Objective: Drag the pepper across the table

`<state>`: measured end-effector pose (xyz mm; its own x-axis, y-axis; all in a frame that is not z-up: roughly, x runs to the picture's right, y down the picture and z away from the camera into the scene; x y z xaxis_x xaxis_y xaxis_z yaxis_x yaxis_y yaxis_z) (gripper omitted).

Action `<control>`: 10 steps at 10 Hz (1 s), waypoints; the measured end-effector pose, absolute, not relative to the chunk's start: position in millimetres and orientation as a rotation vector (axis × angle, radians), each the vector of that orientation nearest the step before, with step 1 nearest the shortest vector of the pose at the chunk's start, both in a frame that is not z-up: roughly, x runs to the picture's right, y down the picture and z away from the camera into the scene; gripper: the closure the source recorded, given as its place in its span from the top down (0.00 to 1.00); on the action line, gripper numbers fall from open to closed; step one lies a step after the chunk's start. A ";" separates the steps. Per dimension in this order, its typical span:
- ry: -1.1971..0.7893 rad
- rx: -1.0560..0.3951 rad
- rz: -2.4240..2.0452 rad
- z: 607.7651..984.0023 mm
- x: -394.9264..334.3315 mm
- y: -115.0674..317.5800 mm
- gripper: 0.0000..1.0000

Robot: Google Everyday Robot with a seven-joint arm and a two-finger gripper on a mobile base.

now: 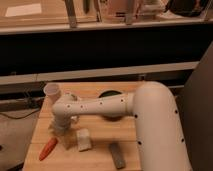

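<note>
Pepper (48,148) lies on table (100,155) near front-left corner, tilted, tip toward front edge. Gripper (62,136) hangs low just beside pepper, on its right, between pepper and pale block (84,140). Contact with pepper: cannot tell. Jaws state: cannot tell. Grey bar (117,154) and white cup (52,91) stand apart. Judgement: approach about complete; drag across table not yet done.

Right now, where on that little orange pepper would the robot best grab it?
Probably across the thicker upper half of the pepper, coming down from above. It lies flat on the table, slanted, tapering toward the near-left edge, so the narrow width suits two fingers. The end effector hangs just to its right, beside the white bottle.
</note>
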<state>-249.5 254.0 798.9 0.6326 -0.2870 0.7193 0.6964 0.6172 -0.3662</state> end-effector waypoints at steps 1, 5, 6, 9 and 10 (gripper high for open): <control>-0.654 -0.698 -0.605 801.5 -248.7 255.7 0.80; -0.631 -0.739 -0.585 802.3 -266.8 267.7 0.80; -0.631 -0.753 -0.595 799.9 -278.8 272.5 0.80; -0.624 -0.772 -0.614 798.4 -294.8 280.0 0.73; -0.623 -0.776 -0.607 798.5 -294.6 280.5 0.61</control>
<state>-294.6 280.5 798.5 0.6623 -0.2631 0.7015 0.6943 0.5674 -0.4426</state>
